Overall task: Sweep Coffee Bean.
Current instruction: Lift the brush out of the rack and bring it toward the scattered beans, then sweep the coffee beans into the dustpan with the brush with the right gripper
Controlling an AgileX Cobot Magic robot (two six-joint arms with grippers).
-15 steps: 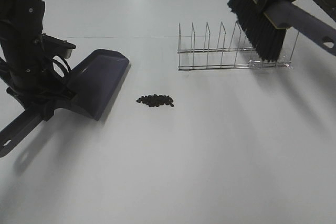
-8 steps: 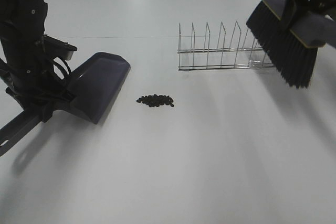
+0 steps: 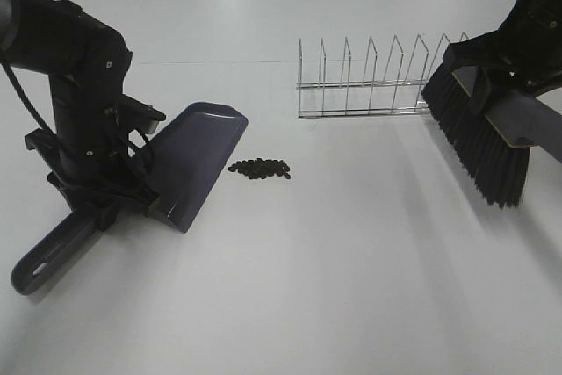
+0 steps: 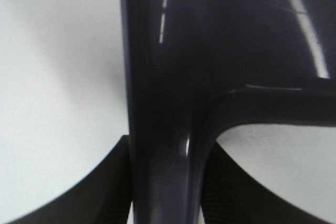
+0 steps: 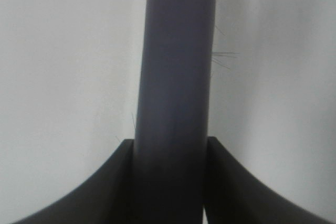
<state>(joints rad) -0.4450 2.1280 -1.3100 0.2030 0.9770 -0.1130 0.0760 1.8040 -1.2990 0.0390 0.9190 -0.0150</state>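
Note:
A small cluster of dark coffee beans (image 3: 260, 169) lies on the white table. The purple dustpan (image 3: 198, 157) rests with its open lip just left of the beans. My left gripper (image 3: 110, 208) is shut on the dustpan's handle (image 4: 163, 145), fingers on both sides of it. My right gripper (image 3: 527, 85) is shut on the brush handle (image 5: 176, 77). The brush with black bristles (image 3: 479, 142) hangs above the table at the far right, well away from the beans.
A wire dish rack (image 3: 373, 81) stands behind the beans, right of centre, its right end next to the brush. The white table (image 3: 334, 287) is bare in front of the beans.
The dustpan has slid right, close to the beans, with its handle lower. The brush has moved right and down, off the rack to the table's right side.

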